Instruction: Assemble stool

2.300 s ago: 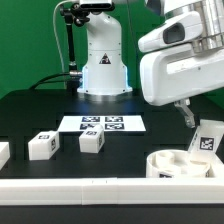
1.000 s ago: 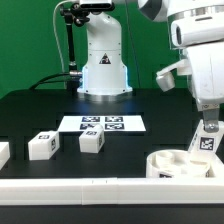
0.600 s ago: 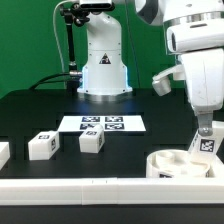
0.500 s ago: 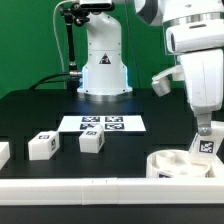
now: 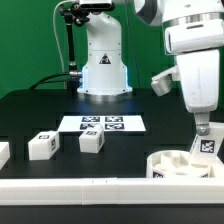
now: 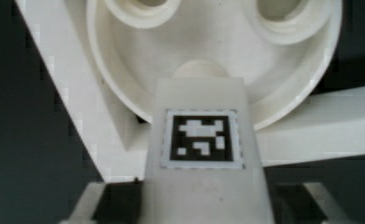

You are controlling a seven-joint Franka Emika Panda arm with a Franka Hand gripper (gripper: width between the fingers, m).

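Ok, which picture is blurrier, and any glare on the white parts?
Wrist view: soft all over, the leg and its tag slightly blurred up close, the seat behind it blurrier. Exterior view: sharper and evenly lit; the white seat looks bright, nearly washed out, against the black table.

A robotics lab: green backdrop (image 5: 30, 40); black table (image 5: 30, 105); marker board (image 5: 103, 124); fixed arm base (image 5: 103, 68).

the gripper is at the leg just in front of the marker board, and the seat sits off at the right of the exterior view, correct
Wrong leg. The gripper is at the tagged leg standing in the seat, on the exterior view's right, not the one in front of the marker board. The exterior view shows it.
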